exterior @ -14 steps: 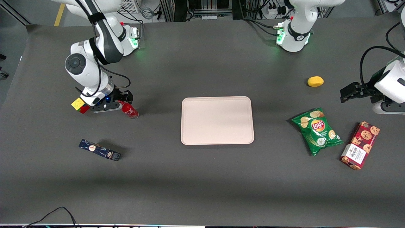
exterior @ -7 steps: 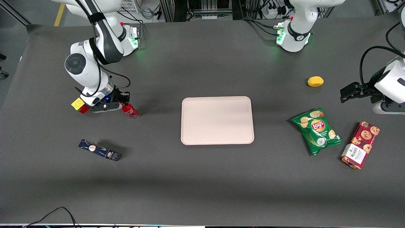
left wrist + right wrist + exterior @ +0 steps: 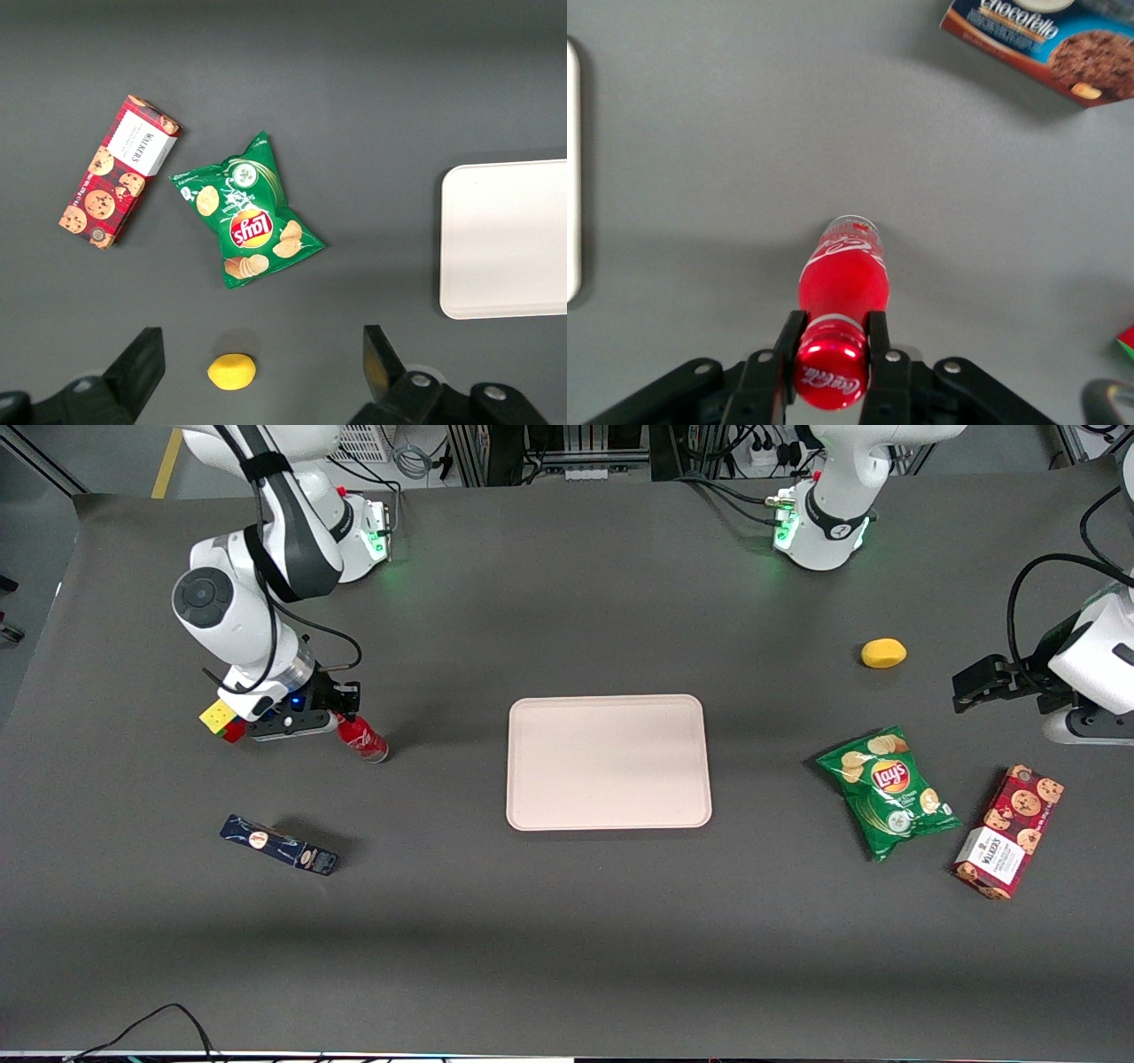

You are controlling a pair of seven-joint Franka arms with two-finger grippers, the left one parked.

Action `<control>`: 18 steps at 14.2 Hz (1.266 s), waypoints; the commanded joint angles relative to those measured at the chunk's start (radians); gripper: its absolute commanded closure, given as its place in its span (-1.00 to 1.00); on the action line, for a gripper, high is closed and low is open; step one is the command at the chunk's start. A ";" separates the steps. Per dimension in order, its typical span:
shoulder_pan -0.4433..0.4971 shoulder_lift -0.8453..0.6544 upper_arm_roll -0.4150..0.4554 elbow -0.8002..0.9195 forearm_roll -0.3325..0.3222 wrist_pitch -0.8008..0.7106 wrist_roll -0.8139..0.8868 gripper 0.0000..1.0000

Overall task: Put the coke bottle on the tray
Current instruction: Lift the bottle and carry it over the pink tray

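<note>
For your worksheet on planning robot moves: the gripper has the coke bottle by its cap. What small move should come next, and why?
Probably a short lift straight up. The gripper is shut on the coke bottle at its cap, with the bottle's base at the table, and the tray lies off toward the parked arm's end, so the bottle must clear the tray's raised rim before travelling.

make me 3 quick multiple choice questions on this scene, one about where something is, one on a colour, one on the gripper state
1. Where is the coke bottle?
A. on the tray
B. on the table toward the working arm's end
C. on the chips bag

2. What colour is the chips bag?
A. green
B. blue
C. orange

3. How is the gripper?
A. open above the tray
B. shut on the bottle's cap
C. shut on the dark blue box

Answers:
1 B, the bottle is well apart from the tray, beside the Rubik's cube.
2 A, the bag is green in both views.
3 B, the wrist view shows both fingers pressed against the red cap.
</note>
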 commanded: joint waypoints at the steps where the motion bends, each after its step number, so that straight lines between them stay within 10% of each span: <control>1: -0.002 -0.034 0.024 0.205 0.001 -0.225 0.019 1.00; 10: 0.014 0.110 0.122 0.756 0.011 -0.590 0.170 1.00; 18: 0.197 0.397 0.163 1.048 -0.002 -0.613 0.498 1.00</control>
